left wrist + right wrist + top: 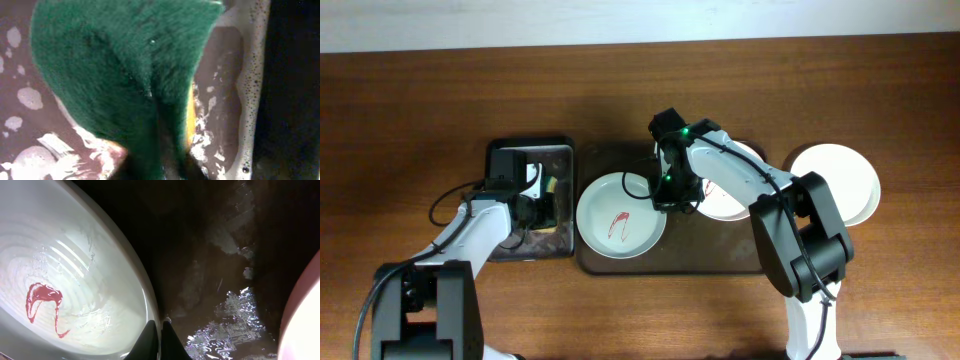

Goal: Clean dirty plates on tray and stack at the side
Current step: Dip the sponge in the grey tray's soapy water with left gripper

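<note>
Right wrist view: our right jaws, narrow, pinch the rim of the red-smeared pale mint round plate [75, 280]; our left jaws grip a green scouring sponge [125, 65].

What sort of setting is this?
Probably a lab bench staged for dishwashing: a wooden table, a green sponge in a foamy black tray, and a red-smeared plate on a brown tray.

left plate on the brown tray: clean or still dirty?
Dirty: a red smear sits in the plate well, seen overhead and from the right wrist.
</note>
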Controlling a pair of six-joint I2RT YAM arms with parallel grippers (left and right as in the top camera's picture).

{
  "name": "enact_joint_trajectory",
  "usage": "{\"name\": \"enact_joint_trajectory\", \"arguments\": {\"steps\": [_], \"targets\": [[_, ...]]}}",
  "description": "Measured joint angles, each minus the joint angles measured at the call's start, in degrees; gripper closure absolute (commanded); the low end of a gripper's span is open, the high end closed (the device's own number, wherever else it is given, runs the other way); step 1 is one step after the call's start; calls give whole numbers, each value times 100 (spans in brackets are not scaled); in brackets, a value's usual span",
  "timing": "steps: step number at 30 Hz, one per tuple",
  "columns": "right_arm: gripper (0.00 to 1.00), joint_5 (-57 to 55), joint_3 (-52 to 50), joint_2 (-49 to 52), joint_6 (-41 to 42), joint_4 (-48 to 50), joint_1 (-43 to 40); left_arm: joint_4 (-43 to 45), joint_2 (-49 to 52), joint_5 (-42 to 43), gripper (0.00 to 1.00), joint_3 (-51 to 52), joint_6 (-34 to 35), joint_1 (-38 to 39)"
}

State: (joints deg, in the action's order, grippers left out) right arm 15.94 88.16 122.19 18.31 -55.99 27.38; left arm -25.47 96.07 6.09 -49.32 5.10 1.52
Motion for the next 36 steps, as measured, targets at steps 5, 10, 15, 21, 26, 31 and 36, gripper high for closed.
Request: {"name": "enact_joint_trajectory", "arguments": {"steps": [5, 10, 15, 21, 26, 31, 36], "targets": [[96, -2, 0, 0, 15, 0, 0, 57, -24, -4, 69, 0, -15, 0], [96, -2, 0, 0, 20, 0, 0, 133, -422, -7, 1, 0, -15, 0], [96, 0, 0, 0, 37, -22, 0, 483, -422, -76, 13, 0, -15, 0], [96, 4, 0, 0, 55, -42, 0, 822, -271, -96, 28, 0, -9, 0], [96, 13, 0, 0, 59, -44, 0, 1019, 168, -107, 100, 0, 94, -4], [96, 17, 0, 0, 61, -70, 0, 765, 72, -133, 100, -17, 92, -4], [96, 20, 0, 0, 61, -83, 0, 656, -942, -629, 100, -15, 87, -26]]}}
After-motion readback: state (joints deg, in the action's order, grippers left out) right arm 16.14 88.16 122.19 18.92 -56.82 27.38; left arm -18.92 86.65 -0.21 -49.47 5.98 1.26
